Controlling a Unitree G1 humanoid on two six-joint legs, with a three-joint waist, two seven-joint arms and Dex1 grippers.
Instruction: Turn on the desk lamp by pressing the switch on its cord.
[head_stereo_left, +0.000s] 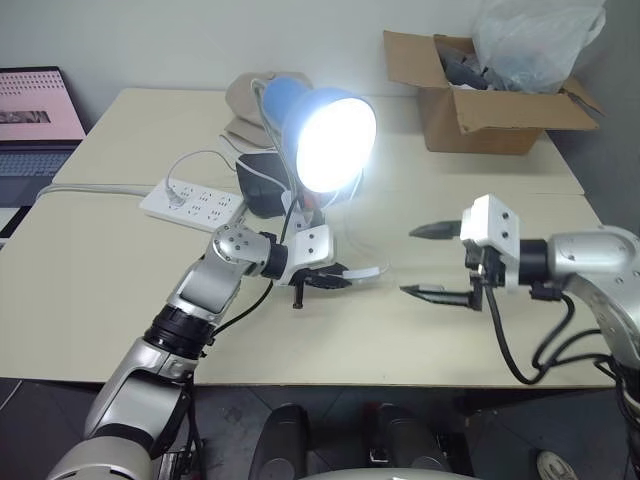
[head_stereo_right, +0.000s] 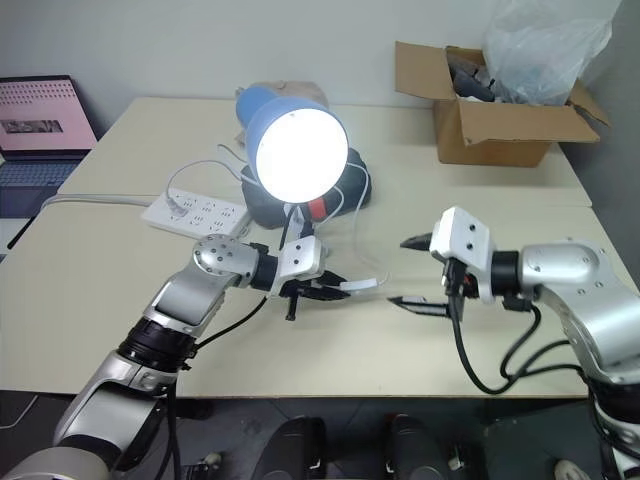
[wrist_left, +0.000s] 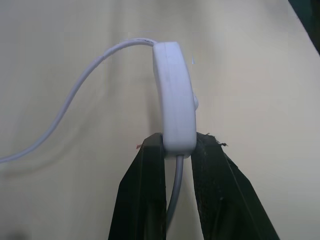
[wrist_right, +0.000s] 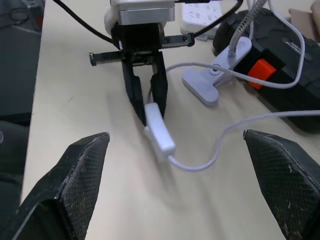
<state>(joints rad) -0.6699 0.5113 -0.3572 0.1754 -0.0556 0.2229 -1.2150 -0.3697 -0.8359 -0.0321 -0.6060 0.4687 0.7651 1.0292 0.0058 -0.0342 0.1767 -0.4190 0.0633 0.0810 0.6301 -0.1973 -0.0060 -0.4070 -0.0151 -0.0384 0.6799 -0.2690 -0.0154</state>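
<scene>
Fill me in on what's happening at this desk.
The robot is working the lamp, which is lit. Its left gripper is shut on one end of the switch on the cord, holding it just over the table. The right gripper hangs open a little way off, touching nothing. The lamp's clip base sits beside a black case, with a power strip to the left.

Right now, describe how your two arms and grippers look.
Both arms are silver-grey metal with black joint rings and loose black cables. Each wrist carries a white boxy block. The left gripper and right gripper each have two slim, pointed black fingers with a fine textured surface. No markings are readable.
</scene>
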